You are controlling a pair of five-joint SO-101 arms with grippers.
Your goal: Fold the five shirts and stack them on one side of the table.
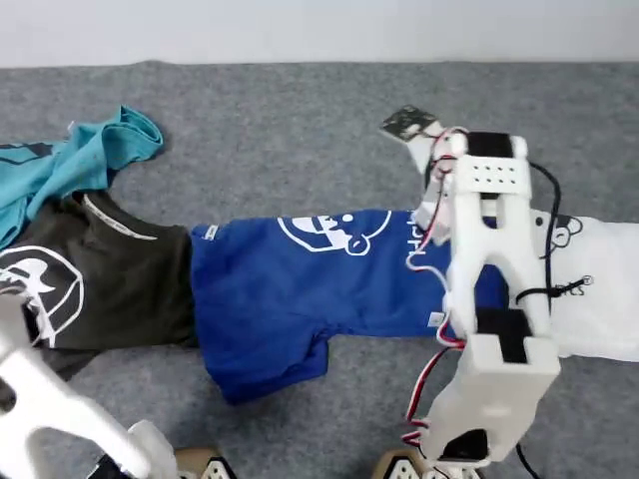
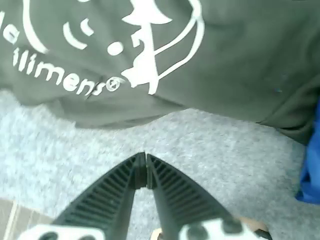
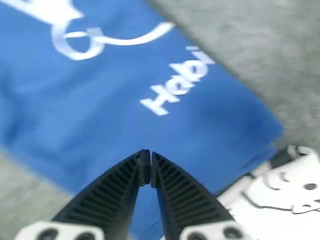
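Shirts lie in a row across the grey mat. A teal shirt is bunched at the far left, with a dark shirt carrying a white print just beside it. A blue shirt is spread flat in the middle, and a white shirt sits at the right edge. The blue one's edge meets the dark one's side.

The right arm stands over the place where blue and white cloth meet. From its wrist, the right gripper has its jaws pressed together with nothing between them. Its tips point at the blue shirt's printed chest, and the white shirt is close off to one side.

The left arm is down at the near left corner. The left gripper is also closed and empty. It sits over bare mat, with the dark shirt's hem lying just beyond its tips.
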